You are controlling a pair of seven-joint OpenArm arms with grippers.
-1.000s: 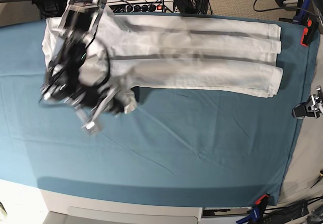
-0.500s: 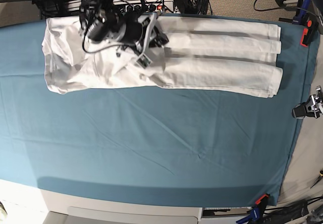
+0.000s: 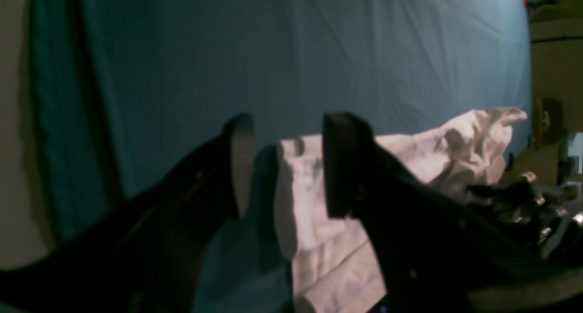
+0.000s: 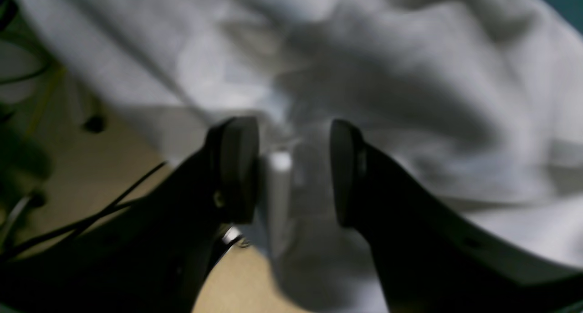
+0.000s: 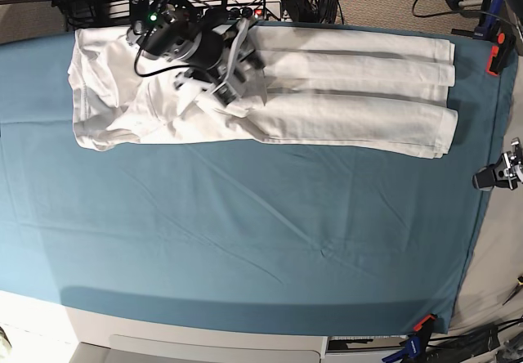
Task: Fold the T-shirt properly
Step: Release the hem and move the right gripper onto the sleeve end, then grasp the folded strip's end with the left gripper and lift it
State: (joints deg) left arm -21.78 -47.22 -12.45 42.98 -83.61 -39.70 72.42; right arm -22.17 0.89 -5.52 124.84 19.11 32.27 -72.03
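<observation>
Right gripper (image 5: 237, 87) just opened; T-shirt (image 5: 351, 118) spans ten to one o'clock, left end bunched; left gripper (image 3: 284, 167) apart at three; release looks complete, likely needs smoothing.

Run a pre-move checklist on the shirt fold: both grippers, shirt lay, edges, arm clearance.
1. Left gripper open: ok, jaws apart.
2. Right gripper open: ok, jaws apart over the fabric.
3. T-shirt on the cloth: ok, laid as a wide strip near the far edge.
4. Shirt smooth: not ok, bunched and wrinkled on the base view's left.
5. Right-side end of the strip, base view, layers aligned: not ok, edges are stepped.
6. Right arm clear of the shirt: not ok, it hangs over it.
</observation>
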